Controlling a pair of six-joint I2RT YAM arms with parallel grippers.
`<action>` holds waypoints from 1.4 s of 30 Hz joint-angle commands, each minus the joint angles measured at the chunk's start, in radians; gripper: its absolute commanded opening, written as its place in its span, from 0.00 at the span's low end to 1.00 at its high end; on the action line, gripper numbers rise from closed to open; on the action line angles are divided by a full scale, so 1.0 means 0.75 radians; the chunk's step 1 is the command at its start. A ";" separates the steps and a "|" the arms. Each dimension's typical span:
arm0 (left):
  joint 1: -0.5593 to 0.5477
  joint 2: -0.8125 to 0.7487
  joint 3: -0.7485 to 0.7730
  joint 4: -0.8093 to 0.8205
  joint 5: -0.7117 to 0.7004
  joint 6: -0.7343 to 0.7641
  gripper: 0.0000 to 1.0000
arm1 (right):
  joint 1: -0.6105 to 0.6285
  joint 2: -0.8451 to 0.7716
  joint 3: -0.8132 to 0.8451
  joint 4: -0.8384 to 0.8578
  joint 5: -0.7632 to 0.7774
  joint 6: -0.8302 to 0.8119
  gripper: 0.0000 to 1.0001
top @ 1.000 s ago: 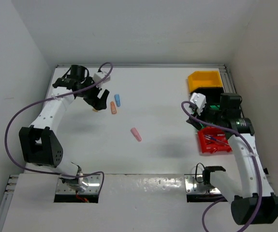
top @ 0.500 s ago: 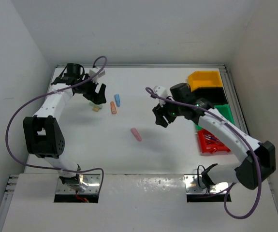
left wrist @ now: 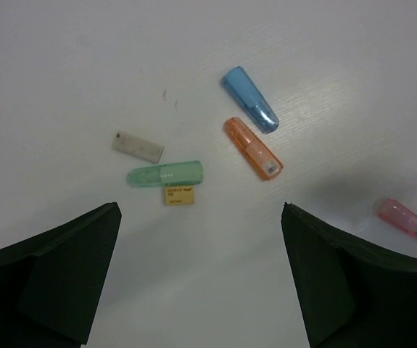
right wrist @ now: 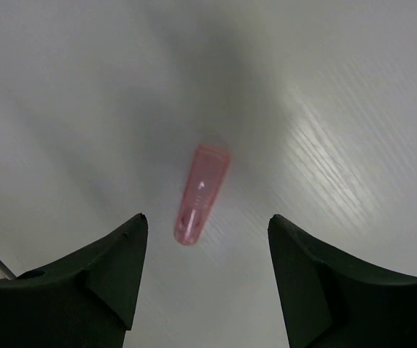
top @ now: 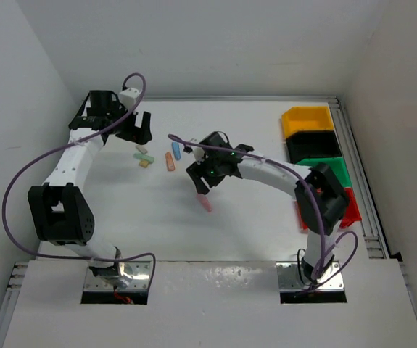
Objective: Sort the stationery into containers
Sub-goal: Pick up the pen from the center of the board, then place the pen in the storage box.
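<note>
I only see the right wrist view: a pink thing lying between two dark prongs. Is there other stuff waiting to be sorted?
Observer: Yes. Farther left, below the left gripper, lie a blue marker, an orange marker and a green marker.
Operator: Where do they all go?
Observer: Along the right side stand a yellow bin, a black bin, a green bin and a red bin.
Operator: Is that left gripper holding anything?
Observer: No, it is open and holds nothing.
</note>
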 commanded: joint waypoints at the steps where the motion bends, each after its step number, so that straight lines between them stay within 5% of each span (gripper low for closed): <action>1: 0.049 -0.109 -0.069 0.090 -0.078 -0.071 1.00 | 0.044 0.080 0.103 0.048 0.018 0.089 0.66; 22: 0.129 -0.166 -0.080 0.045 -0.074 -0.145 1.00 | 0.110 0.313 0.027 0.076 0.063 -0.034 0.61; 27: 0.143 -0.158 -0.082 0.055 -0.057 -0.145 1.00 | 0.100 0.321 0.011 0.087 0.167 -0.097 0.25; 30: 0.146 -0.142 -0.090 0.090 -0.037 -0.155 1.00 | 0.055 0.260 -0.024 0.091 0.241 -0.138 0.13; 34: 0.144 -0.099 -0.070 0.129 0.020 -0.177 1.00 | -0.090 0.099 -0.024 0.038 0.247 -0.148 0.00; 42: 0.113 -0.019 -0.033 0.229 0.163 -0.208 0.99 | -0.644 -0.055 0.319 -0.061 0.192 -0.205 0.00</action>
